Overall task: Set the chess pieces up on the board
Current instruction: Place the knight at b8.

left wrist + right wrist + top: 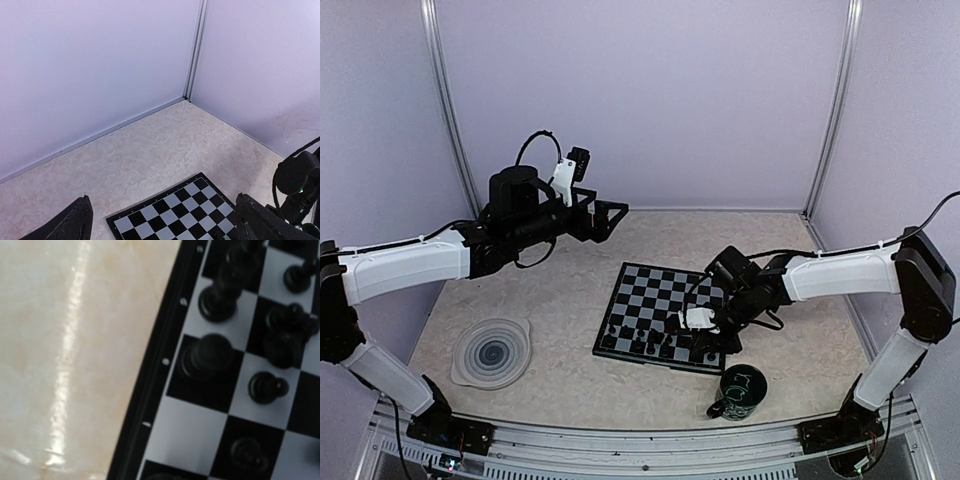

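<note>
Tabletop (560, 300): your board (650, 290) carries chess pieces (640, 345) at 6 o'clock.
Left gripper (612, 218): spread wide.
Right gripper (695, 325): closed.

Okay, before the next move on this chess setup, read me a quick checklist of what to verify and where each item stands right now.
1. Is the left end effector open, empty and raised clear of the board? ok.
2. Is the right end effector, shut and low over the board's near right corner, holding a piece? cannot tell.
3. Does the board lie flat on the table with its far rows bare? ok.
4. Do the chess pieces stand on the near rows? ok. Each in its own square? cannot tell.
5. Is the mug clear of the right arm? cannot tell; it stands close beside that corner.
</note>
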Controlling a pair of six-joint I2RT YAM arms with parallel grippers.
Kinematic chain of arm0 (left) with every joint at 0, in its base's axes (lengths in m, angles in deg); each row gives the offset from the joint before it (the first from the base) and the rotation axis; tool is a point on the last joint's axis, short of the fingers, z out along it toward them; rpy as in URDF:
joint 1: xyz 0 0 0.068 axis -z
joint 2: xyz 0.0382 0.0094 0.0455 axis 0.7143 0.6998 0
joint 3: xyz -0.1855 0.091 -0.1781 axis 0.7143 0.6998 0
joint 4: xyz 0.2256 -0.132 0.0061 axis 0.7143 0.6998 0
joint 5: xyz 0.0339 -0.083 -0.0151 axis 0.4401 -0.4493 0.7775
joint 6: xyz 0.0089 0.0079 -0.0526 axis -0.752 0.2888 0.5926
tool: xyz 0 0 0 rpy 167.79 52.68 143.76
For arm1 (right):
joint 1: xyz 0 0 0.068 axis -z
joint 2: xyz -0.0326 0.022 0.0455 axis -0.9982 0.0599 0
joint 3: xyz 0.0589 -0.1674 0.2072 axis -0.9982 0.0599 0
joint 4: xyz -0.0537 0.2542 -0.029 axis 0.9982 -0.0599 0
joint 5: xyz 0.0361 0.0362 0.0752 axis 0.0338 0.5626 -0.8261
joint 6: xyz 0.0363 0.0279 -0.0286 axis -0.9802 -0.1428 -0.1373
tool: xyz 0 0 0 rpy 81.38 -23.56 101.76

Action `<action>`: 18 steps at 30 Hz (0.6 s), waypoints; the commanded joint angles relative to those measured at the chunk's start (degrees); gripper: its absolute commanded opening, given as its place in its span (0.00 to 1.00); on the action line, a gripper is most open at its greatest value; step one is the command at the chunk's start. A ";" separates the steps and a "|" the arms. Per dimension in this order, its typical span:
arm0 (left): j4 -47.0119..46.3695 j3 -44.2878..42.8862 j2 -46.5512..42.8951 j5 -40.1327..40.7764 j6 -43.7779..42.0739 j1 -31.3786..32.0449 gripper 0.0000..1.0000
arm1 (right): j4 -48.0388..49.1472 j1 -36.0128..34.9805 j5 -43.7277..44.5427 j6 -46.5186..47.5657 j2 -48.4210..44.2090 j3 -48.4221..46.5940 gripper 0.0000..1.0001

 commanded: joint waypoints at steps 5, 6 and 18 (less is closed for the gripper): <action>-1.29 -0.88 1.67 -8.73 0.74 -0.40 0.93 | 1.79 -0.61 1.98 0.36 2.00 0.73 0.00; -1.25 -1.03 2.02 -9.17 0.89 -0.41 0.92 | 1.70 -0.62 1.97 0.42 2.08 0.68 0.01; 1.35 -3.17 4.90 -10.79 1.67 -0.41 0.92 | -0.03 -0.59 1.16 0.16 1.88 -0.44 0.17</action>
